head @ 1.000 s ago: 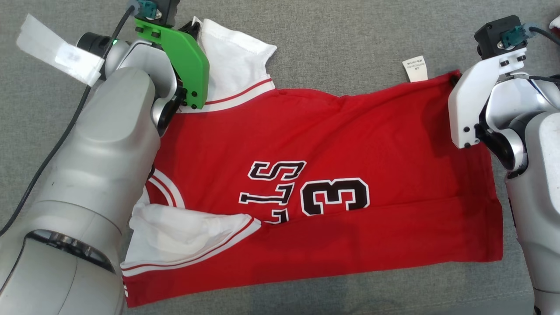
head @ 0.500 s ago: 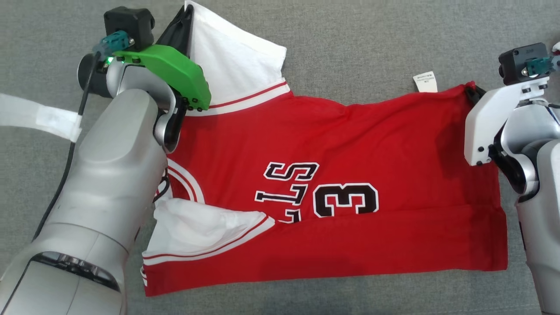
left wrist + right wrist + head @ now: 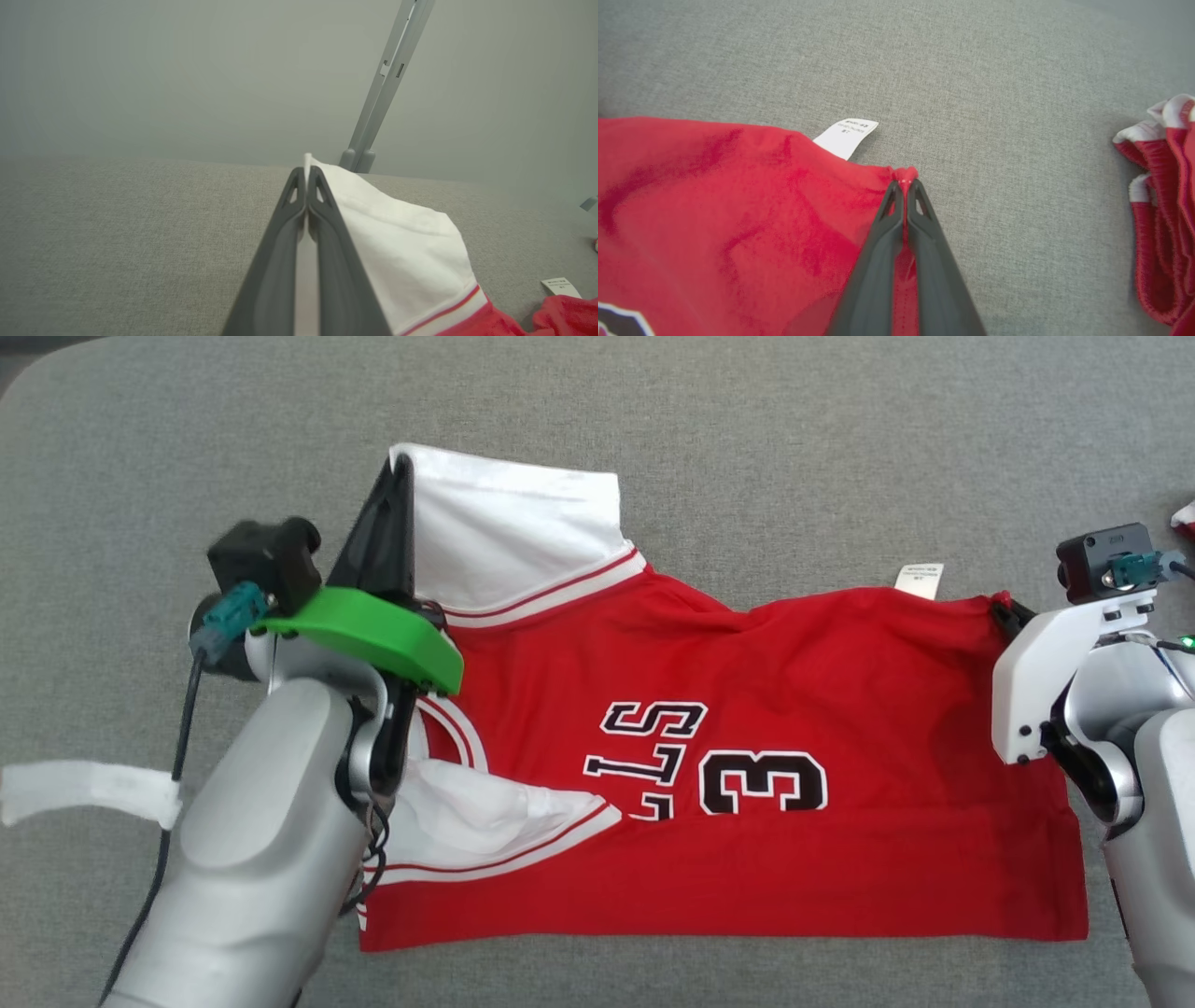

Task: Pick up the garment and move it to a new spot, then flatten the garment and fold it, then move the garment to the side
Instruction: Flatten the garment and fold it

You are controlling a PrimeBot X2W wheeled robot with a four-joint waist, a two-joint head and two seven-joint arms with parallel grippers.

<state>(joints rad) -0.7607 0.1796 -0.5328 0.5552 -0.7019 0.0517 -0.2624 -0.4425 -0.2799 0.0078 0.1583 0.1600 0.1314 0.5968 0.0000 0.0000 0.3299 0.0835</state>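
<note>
1. Holding the garment (image 3: 747, 728) by two far corners, spread number side up across the grey surface (image 3: 840, 448).
2. Pinching the white sleeve (image 3: 523, 523) at 11 o'clock with the left gripper (image 3: 306, 175), fingers pressed together on the cloth, seemingly lifted a little.
3. Pinching the red hem corner (image 3: 903, 173) at 2 o'clock with the right gripper (image 3: 904, 184), likewise clamped on cloth, just beside the care label (image 3: 845, 133).
4. Appears past pick-up and relocation, and midway through folding, judging by the near sleeve (image 3: 485, 821) doubled over at 8 o'clock and ripples along the far edge.
5. Left to do: finishing the fold, shifting aside.
6. Leaving alone the other red-and-white cloth (image 3: 1162, 210) at 3 o'clock.
</note>
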